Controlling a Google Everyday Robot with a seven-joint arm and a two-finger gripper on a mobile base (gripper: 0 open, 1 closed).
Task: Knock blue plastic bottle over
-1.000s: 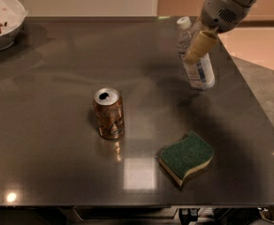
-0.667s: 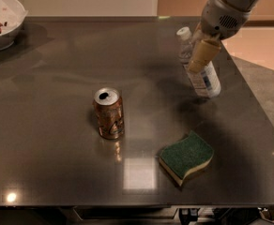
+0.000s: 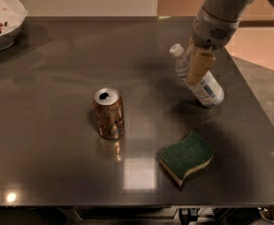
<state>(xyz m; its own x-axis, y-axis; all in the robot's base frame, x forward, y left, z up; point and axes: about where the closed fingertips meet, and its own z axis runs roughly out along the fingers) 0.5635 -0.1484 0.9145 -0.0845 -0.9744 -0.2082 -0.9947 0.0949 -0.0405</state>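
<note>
Camera view: the one view, looking down across a dark table (image 3: 57, 78); clock directions are read with 12 at the table's far edge.
Blue plastic bottle (image 3: 211, 90): it sits at about 2 o'clock from the table's middle. It is tilted well off upright, with its white cap (image 3: 176, 49) leaning toward 10 o'clock and its base toward 4 o'clock. Only the lower edge of the base seems to touch the surface.
Why it leans: the bottle is off balance and not lying flat, so something must be propping it up. That is most likely the gripper pressed against its upper half.
Gripper (image 3: 198, 65): it comes down from the arm (image 3: 221, 13) at 1 o'clock. Its tan tip lies across the bottle's shoulder, in front of the label.
Jaw state: I cannot tell whether it is open or closed, because the bottle and the tan tip overlap.
Task stage: I judge the knock to be mid-tip. The bottle is past upright but not yet down.
Next need: probably more sideways push, or a release, so that the bottle drops flat.
Soda can (image 3: 109, 114): it stands upright near the middle, well apart from the bottle at its 8 o'clock side, and out of the push line.
Sponge (image 3: 186, 157): it lies flat at 5 o'clock from the middle, near the bottle's base but apart from it. A rolling bottle could reach it.
Bowl (image 3: 5, 18): it sits at the far 10 o'clock corner and is not involved.
</note>
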